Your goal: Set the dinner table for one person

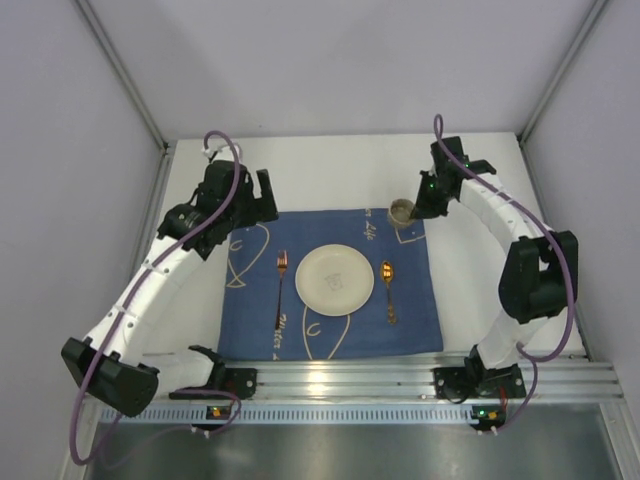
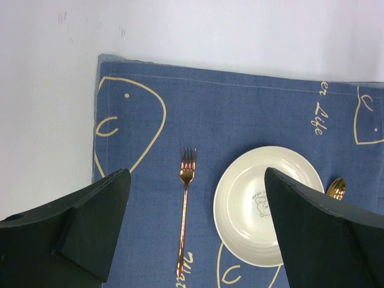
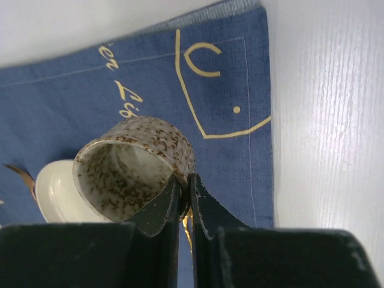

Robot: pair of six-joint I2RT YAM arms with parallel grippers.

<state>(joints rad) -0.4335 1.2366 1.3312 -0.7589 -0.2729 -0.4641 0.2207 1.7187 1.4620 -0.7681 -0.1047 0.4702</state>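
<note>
Where the right claw grips, the round cup is speckled.

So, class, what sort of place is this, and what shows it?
Probably a robot test booth staged as a dinner setting: two arms bolted to a metal rail, plain walls, and a placemat with plate, fork, spoon and cup.

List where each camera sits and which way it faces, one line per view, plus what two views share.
Top external: above and behind the arms, looking down on table and mat.
Left wrist: above the mat's far left, looking down at fork and plate; open left gripper at the bottom.
Right wrist: at the mat's far right corner; shut right gripper pinches the cup rim.
Shared: the plate shows in all three.
</note>
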